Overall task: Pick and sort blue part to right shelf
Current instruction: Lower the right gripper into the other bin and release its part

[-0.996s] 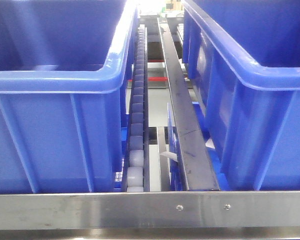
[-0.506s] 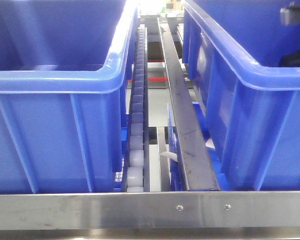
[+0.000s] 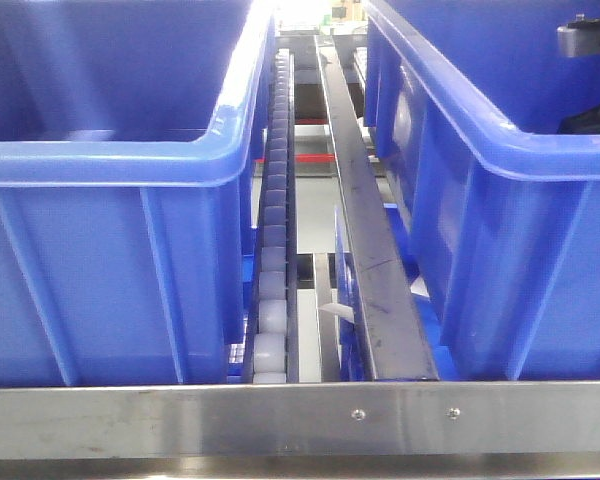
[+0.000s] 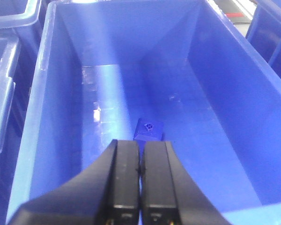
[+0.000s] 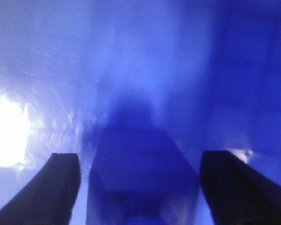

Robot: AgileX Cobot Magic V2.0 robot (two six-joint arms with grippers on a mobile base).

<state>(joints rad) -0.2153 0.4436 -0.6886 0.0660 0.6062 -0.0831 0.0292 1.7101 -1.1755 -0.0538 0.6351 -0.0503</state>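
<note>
Front view: we see the right shelf [image 3: 310, 415] with its screwed front rail, a white roller track [image 3: 272, 270] running between two blue bins [image 3: 110, 230], and a dark arm part at the right bin's upper edge. Left wrist view: our left end effector [image 4: 139, 187] has its fingers pressed together over an open bin [image 4: 42, 122], well away from a small blue part [image 4: 149, 129] on the floor, clear of all walls. Right wrist view: our right end effector [image 5: 138, 187] stands spread, its fingers [image 5: 58, 183] flanking a blurred blue block [image 5: 140, 173] without visible contact, a bin wall near on the right.
</note>
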